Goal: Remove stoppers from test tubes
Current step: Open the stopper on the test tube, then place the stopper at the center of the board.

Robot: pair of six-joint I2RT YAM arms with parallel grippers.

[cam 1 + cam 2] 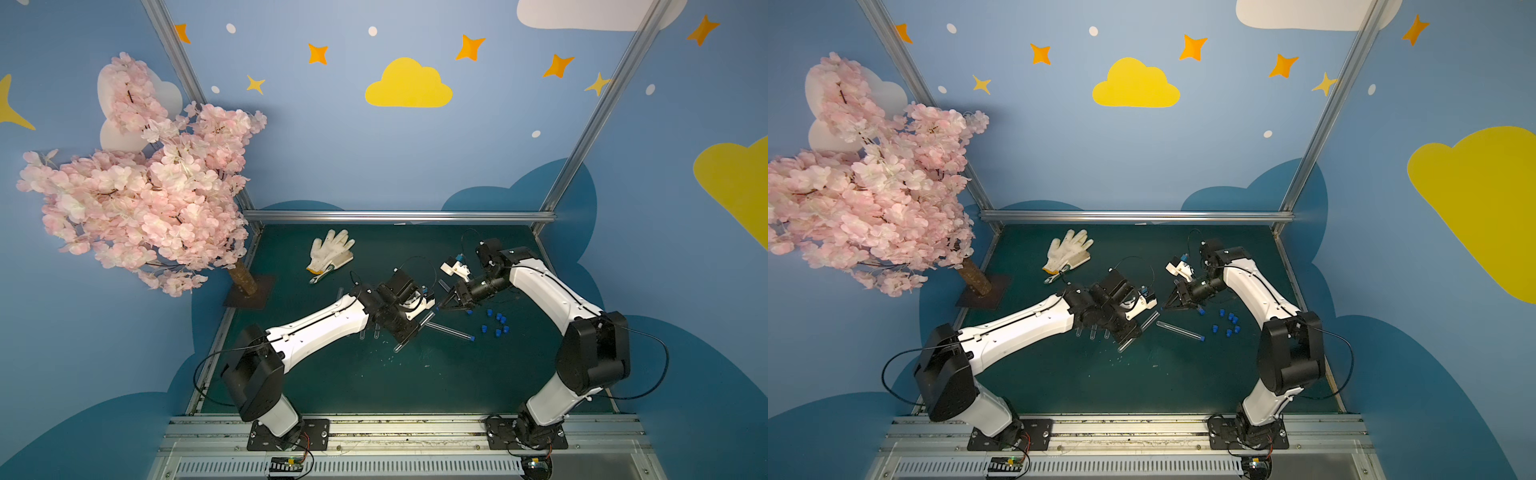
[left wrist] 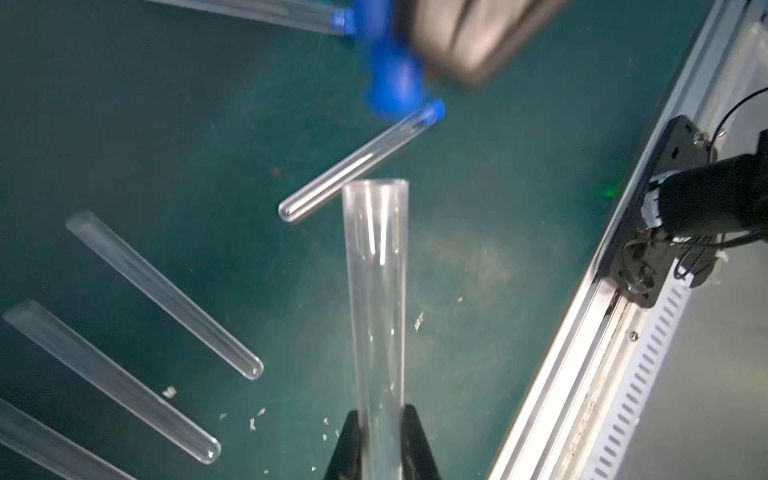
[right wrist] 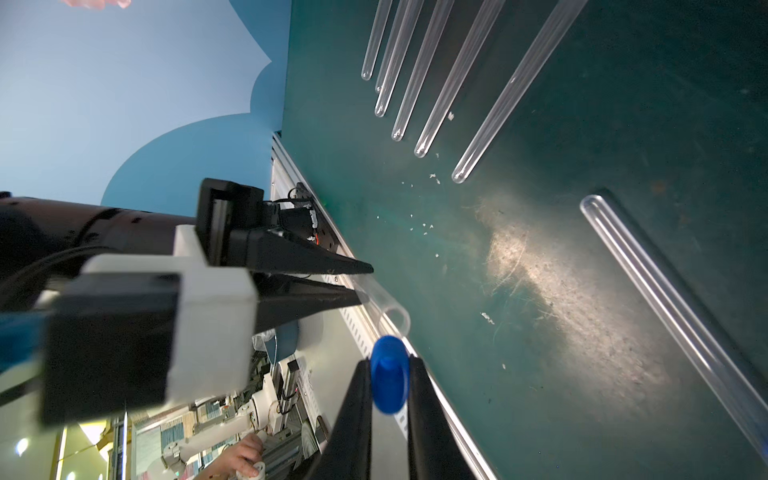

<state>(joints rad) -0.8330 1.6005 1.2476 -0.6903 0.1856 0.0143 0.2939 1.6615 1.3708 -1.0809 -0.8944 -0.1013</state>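
The left end effector point(image 2: 381, 409) pinches a test tube point(image 2: 376, 270) (mouth open), the right end effector point(image 3: 389, 360) pinches a stopper point(image 3: 389, 378).

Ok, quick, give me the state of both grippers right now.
Left gripper: closed, holding an open test tube.
Right gripper: closed, holding a blue stopper.

In both top views the left arm point(image 1: 316, 324) covers most of the bare tubes point(image 1: 362, 334) lying at nine o'clock from the capped tube point(image 1: 451, 331); only rounded ends show. In the left wrist view the right gripper point(image 2: 422, 77) and its stopper point(image 2: 392, 81) are blurred, and the gripped tube point(image 2: 376, 291) runs off the edge.
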